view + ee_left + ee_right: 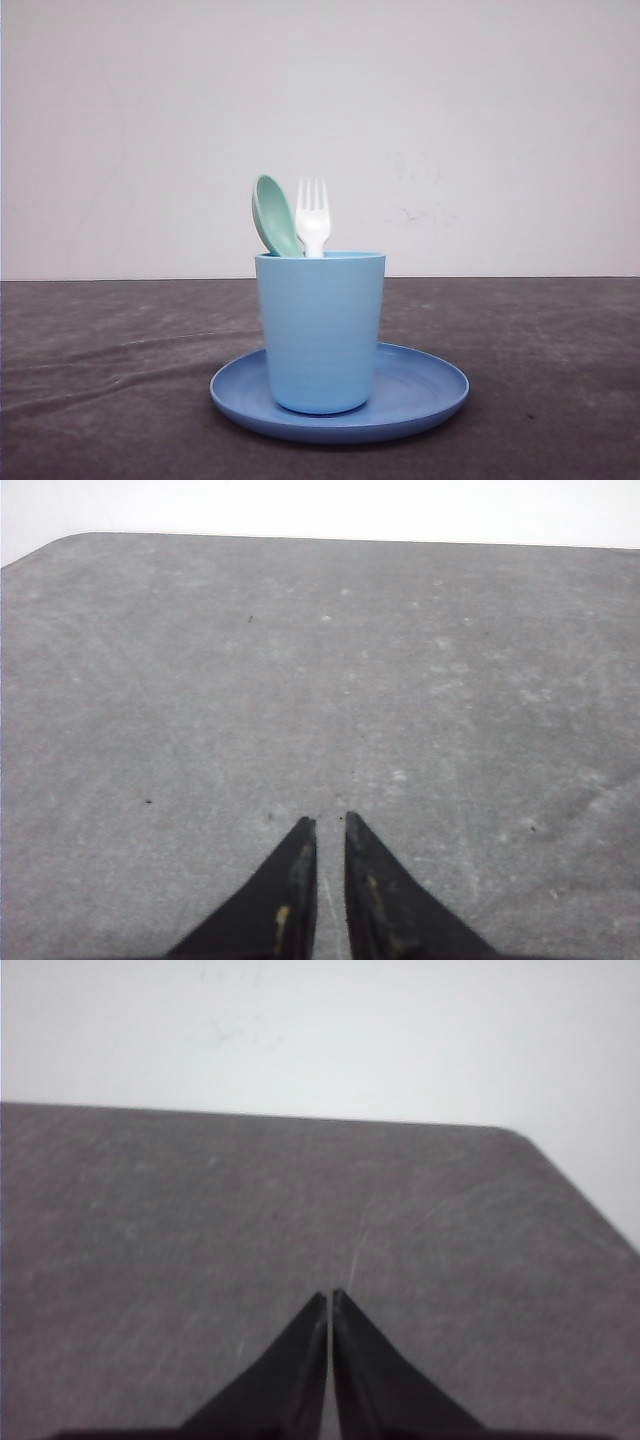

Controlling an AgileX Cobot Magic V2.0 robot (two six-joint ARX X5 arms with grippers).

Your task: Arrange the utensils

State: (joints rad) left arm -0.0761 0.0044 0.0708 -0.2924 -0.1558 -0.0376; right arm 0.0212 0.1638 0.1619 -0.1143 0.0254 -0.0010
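Note:
In the front view a white fork (312,217) and a mint-green spoon (273,215) stand upright in a light blue cup (320,330), heads up, handles hidden inside. The cup stands on a blue round plate (420,385) at the table's middle. My left gripper (330,822) hangs over bare grey table, its black fingers nearly together with a thin gap and nothing between them. My right gripper (330,1294) is shut over bare table too, its fingers touching and empty.
The dark grey table (100,360) stretches to both sides of the plate. A rounded far table corner (60,542) shows in the left wrist view, another corner (520,1135) in the right wrist view. A white wall (500,120) stands behind.

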